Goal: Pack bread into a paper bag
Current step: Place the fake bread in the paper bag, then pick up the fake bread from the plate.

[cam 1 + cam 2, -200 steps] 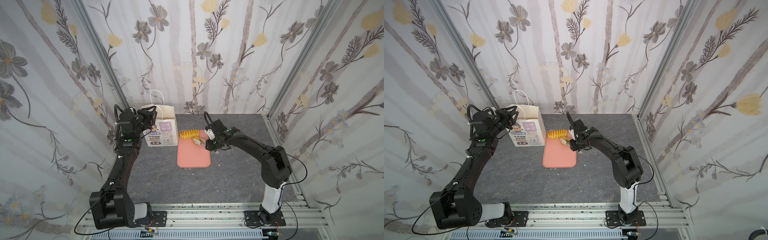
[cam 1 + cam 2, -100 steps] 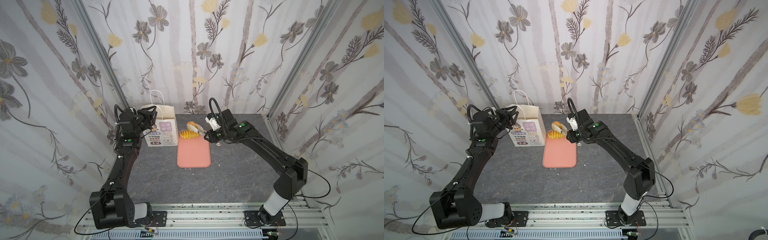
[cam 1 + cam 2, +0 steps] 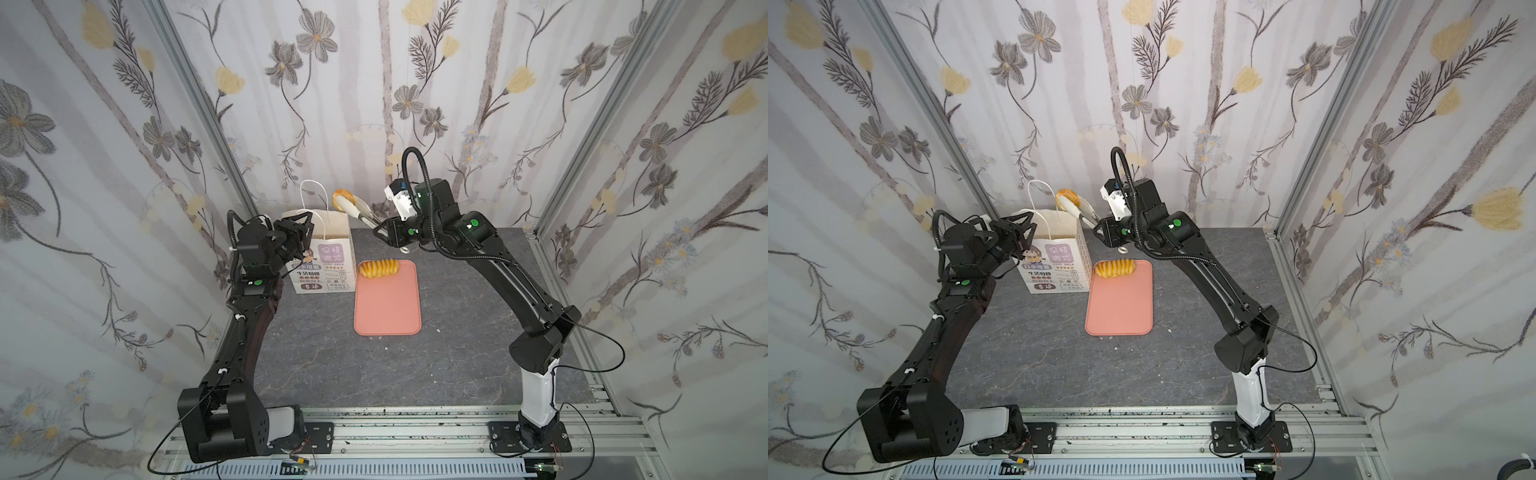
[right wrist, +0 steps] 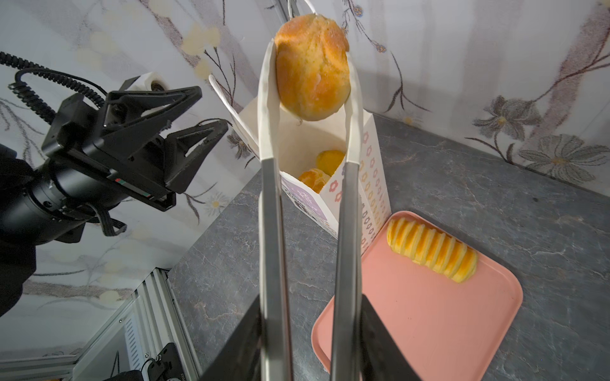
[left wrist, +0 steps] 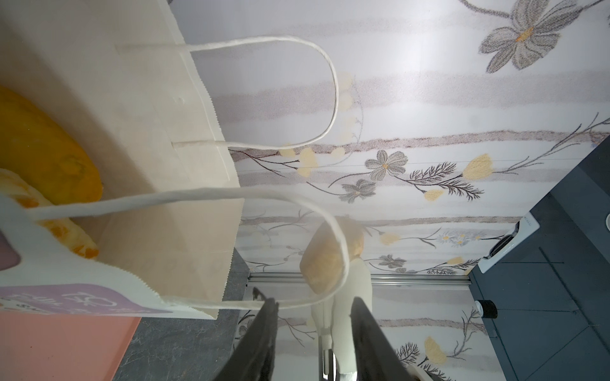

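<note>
Right wrist camera gives the clearest look. The right gripper (image 4: 310, 306) is closed on the two metal arms of a pair of tongs (image 4: 270, 231), and the white tips of the tongs pinch a round golden bun (image 4: 312, 66). The bun hangs high in the air, close above the right rim of the paper bag (image 3: 328, 257). I cannot tell if it is fully over the opening or a little to the side of it.

The bag stands upright near the far left part of the table (image 3: 374, 374), with its mouth open. The left gripper (image 4: 213, 107) is at the bag's left rim. Its jaws stand a little apart and I see nothing pinched between them. The cord of the near handle (image 5: 198, 194) runs to the tip of one jaw. I cannot tell if it is hooked there or only passes in front.

Inside the bag at least two orange-golden rolls (image 4: 317, 178) are lying. On the pink tray (image 4: 429, 323), just beside the bag, only a ridged loaf (image 4: 432, 250) remains, at the far corner nearest the bag. No other bread lies on the table.

So I judge the packing is near its end: this bun must go down into the bag, then the ridged loaf is the last piece to fetch.
</note>
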`<state>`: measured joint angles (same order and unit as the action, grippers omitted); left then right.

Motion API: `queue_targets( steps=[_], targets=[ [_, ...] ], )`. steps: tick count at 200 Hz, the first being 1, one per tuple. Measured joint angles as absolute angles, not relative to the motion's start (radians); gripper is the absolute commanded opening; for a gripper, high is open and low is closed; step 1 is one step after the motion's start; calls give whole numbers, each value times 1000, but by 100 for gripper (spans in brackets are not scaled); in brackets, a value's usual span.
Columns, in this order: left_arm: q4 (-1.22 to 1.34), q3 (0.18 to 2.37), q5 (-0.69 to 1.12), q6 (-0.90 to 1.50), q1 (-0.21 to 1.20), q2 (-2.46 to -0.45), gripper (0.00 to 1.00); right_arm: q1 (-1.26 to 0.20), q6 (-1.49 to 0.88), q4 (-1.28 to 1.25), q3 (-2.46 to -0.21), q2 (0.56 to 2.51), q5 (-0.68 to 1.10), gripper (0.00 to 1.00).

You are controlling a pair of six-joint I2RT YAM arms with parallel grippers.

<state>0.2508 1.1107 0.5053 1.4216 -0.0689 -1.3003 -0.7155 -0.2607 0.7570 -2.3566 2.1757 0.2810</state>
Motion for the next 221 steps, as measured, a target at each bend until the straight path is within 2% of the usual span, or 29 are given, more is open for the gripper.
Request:
queue_targets(
  steps=[42,107,188,221],
  targets=[
    [250,1111,505,1422,-69,-1288,39,-722,-297,784,-2384,2239,321,44],
    [250,1113,505,1421,-70,-1288,39,-727,-303,787,-2388,2259,342,55],
    [250,1113,506,1421,-76,-1288,39,-683,-302,823,-2386,2225,336,55],
    [250,1108,506,1421,-80,-1289,40,-625,-275,836,-2268,2145,311,56]
  ],
)
